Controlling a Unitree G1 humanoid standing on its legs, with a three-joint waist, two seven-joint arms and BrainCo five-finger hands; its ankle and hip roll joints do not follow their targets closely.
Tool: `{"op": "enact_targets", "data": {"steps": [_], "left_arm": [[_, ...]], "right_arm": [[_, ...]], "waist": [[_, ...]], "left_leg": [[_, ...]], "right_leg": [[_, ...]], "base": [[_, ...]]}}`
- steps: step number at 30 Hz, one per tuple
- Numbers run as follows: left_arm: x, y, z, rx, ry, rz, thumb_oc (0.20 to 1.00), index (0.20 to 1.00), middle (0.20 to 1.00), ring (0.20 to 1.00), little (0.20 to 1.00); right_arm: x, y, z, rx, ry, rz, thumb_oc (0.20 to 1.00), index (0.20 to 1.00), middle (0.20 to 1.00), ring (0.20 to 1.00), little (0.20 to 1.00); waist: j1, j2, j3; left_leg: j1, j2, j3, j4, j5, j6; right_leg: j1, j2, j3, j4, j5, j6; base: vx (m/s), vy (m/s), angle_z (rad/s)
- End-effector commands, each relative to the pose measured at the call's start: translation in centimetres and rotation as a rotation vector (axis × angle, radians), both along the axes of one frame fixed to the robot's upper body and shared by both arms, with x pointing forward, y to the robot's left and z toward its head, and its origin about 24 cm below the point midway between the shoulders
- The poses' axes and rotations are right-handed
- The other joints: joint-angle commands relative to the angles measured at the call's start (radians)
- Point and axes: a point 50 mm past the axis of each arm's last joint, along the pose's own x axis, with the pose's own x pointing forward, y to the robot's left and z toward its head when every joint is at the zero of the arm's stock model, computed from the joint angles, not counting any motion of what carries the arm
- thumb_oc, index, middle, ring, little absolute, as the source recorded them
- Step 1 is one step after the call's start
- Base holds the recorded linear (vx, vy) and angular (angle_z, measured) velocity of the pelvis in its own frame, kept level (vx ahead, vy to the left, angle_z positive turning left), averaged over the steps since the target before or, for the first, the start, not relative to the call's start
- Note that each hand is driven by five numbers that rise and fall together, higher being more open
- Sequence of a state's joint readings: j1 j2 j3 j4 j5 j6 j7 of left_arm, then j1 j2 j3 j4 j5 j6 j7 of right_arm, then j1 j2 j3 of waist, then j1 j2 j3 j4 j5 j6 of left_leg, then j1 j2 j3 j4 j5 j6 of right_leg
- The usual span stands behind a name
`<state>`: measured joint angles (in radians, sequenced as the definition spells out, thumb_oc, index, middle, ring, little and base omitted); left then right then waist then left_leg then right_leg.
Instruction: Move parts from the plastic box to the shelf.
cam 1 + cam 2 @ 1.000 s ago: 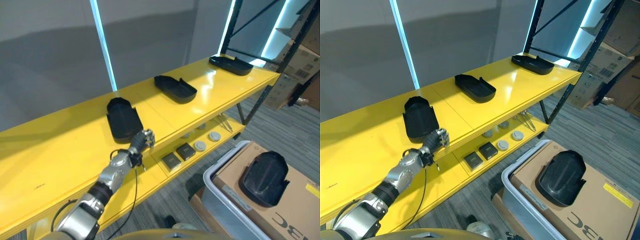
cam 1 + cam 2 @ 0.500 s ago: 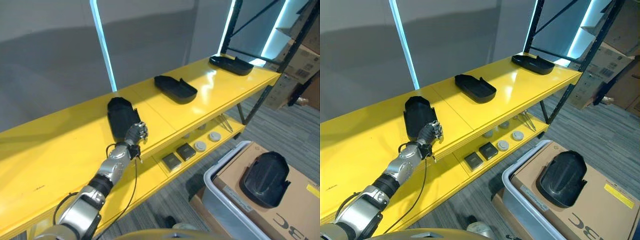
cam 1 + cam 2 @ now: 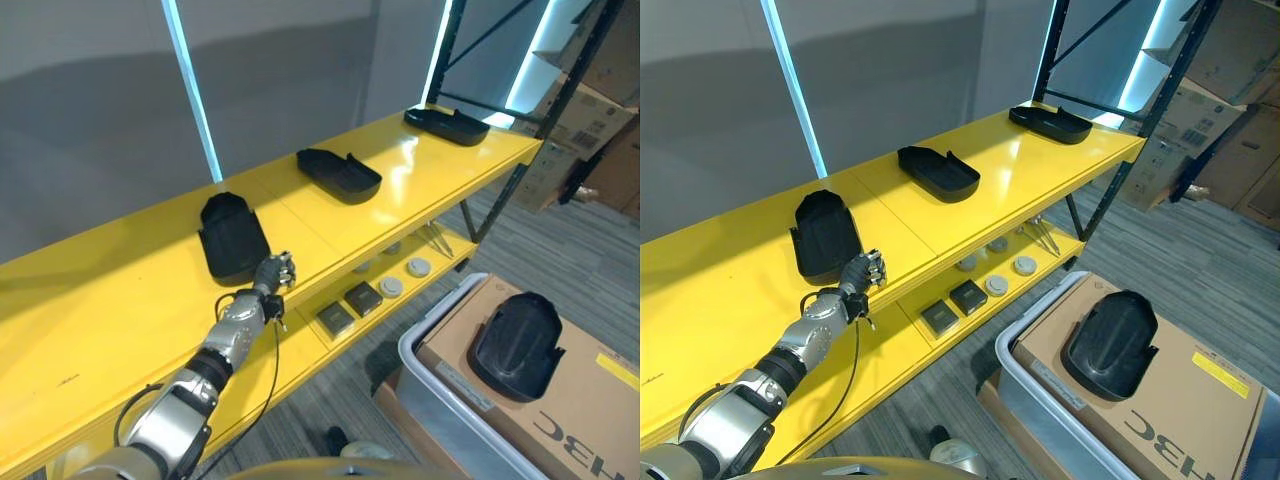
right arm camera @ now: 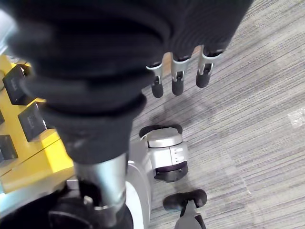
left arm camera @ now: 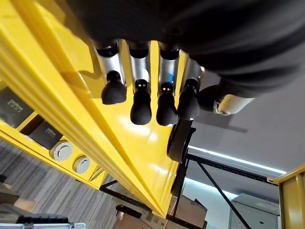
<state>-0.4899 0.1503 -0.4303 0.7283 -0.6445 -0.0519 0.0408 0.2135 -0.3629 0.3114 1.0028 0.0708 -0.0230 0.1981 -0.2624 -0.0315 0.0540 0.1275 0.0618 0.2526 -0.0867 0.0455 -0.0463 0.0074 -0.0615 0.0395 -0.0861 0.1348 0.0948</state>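
A black moulded part (image 3: 232, 237) lies on the yellow shelf (image 3: 120, 300) top, toward its left. My left hand (image 3: 272, 275) hovers at the shelf's front edge just right of that part's near end, closed and holding nothing; its fingers (image 5: 141, 102) are straight over the yellow edge. Two more black parts (image 3: 340, 173) (image 3: 447, 124) lie further along the shelf. Another black part (image 3: 518, 345) rests on a cardboard box inside the grey plastic box (image 3: 425, 372) at lower right. My right hand (image 4: 177, 81) hangs open over the carpet.
The lower shelf level carries small black boxes (image 3: 350, 308) and round discs (image 3: 405, 277). A dark steel upright (image 3: 440, 55) stands at the shelf's far end, with stacked cardboard boxes (image 3: 590, 100) behind it. Grey carpet lies between the shelf and the plastic box.
My left hand moved left from the shelf edge to the near end of the closest black part, then eased back slightly. The whole view has shifted a little to the left.
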Motion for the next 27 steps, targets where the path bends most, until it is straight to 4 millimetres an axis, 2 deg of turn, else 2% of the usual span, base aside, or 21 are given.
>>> {"op": "enact_targets", "data": {"steps": [1, 6, 10, 11, 12, 16, 20, 22, 27], "left_arm": [[2.9, 0.9, 3.8, 0.001, -0.135, 0.067, 0.200, 0.200, 0.200, 0.200, 0.200], [3.3, 0.8, 4.1, -0.025, -0.152, 0.086, 0.200, 0.200, 0.200, 0.200, 0.200], [3.4, 0.7, 5.3, -0.082, -0.220, 0.076, 0.200, 0.200, 0.200, 0.200, 0.200], [3.4, 0.7, 5.5, -0.088, -0.238, 0.063, 0.266, 0.266, 0.266, 0.266, 0.266], [3.2, 0.5, 5.9, -0.099, -0.264, 0.045, 1.000, 1.000, 1.000, 1.000, 1.000], [1.5, 0.1, 8.1, -0.153, -0.397, -0.045, 1.000, 1.000, 1.000, 1.000, 1.000], [-0.2, 0.3, 9.1, -0.183, -0.452, -0.120, 1.000, 1.000, 1.000, 1.000, 1.000], [-1.9, 1.1, 9.3, -0.195, -0.462, -0.151, 1.000, 1.000, 1.000, 1.000, 1.000], [-5.9, 4.9, 7.7, -0.215, -0.423, -0.211, 1.000, 1.000, 1.000, 1.000, 1.000]], "right_arm": [[-0.4, 0.1, -0.1, -0.001, 0.018, 0.070, 1.000, 1.000, 1.000, 1.000, 1.000], [-0.6, 0.2, -0.2, 0.001, 0.023, 0.083, 1.000, 1.000, 1.000, 1.000, 1.000], [-0.6, 0.0, -0.2, -0.002, 0.015, 0.077, 1.000, 1.000, 1.000, 1.000, 1.000], [-0.5, 0.0, -0.2, -0.002, 0.014, 0.075, 1.000, 1.000, 1.000, 1.000, 1.000], [-0.4, -0.1, -0.2, -0.001, 0.009, 0.068, 1.000, 1.000, 1.000, 1.000, 1.000], [0.3, -0.2, -0.1, 0.001, -0.017, 0.014, 1.000, 1.000, 1.000, 1.000, 1.000], [0.7, -0.4, 0.0, -0.003, -0.037, -0.027, 1.000, 1.000, 1.000, 1.000, 1.000], [1.1, -0.5, 0.1, -0.003, -0.055, -0.055, 1.000, 1.000, 1.000, 1.000, 1.000], [2.2, -1.2, 0.6, -0.017, -0.081, -0.134, 1.000, 1.000, 1.000, 1.000, 1.000]], "waist": [[-0.006, 0.007, 0.025], [-0.012, 0.006, 0.020], [-0.005, 0.009, 0.020], [-0.003, 0.010, 0.019], [0.004, 0.012, 0.018], [0.041, 0.020, 0.024], [0.072, 0.026, 0.030], [0.097, 0.030, 0.034], [0.163, 0.046, 0.043]], "left_leg": [[0.038, 0.020, 0.013, 0.002, -0.028, 0.031], [0.041, 0.021, 0.012, 0.002, -0.030, 0.030], [0.042, 0.019, 0.008, 0.000, -0.032, 0.029], [0.042, 0.018, 0.006, -0.001, -0.033, 0.029], [0.040, 0.018, 0.002, -0.001, -0.033, 0.028], [0.029, 0.011, -0.023, -0.001, -0.034, 0.026], [0.021, 0.004, -0.044, -0.001, -0.032, 0.026], [0.017, -0.004, -0.061, -0.001, -0.033, 0.027], [0.002, -0.034, -0.106, 0.003, -0.034, 0.042]], "right_leg": [[0.053, -0.011, 0.029, 0.032, -0.057, 0.050], [0.054, -0.008, 0.037, 0.035, -0.060, 0.050], [0.057, -0.008, 0.034, 0.031, -0.061, 0.048], [0.059, -0.008, 0.034, 0.030, -0.061, 0.048], [0.059, -0.009, 0.030, 0.028, -0.061, 0.048], [0.062, -0.013, 0.009, 0.021, -0.061, 0.042], [0.067, -0.019, -0.008, 0.016, -0.059, 0.040], [0.073, -0.025, -0.023, 0.014, -0.058, 0.041], [0.075, -0.052, -0.050, 0.037, -0.058, 0.050]], "base": [[0.03, 0.001, -0.03], [0.02, -0.012, -0.06], [0.00, -0.002, -0.01], [0.00, 0.000, 0.00], [-0.05, 0.005, -0.01], [-0.09, 0.026, 0.04], [-0.09, 0.040, 0.13], [-0.13, 0.065, 0.23], [-0.15, 0.144, 0.23]]}}
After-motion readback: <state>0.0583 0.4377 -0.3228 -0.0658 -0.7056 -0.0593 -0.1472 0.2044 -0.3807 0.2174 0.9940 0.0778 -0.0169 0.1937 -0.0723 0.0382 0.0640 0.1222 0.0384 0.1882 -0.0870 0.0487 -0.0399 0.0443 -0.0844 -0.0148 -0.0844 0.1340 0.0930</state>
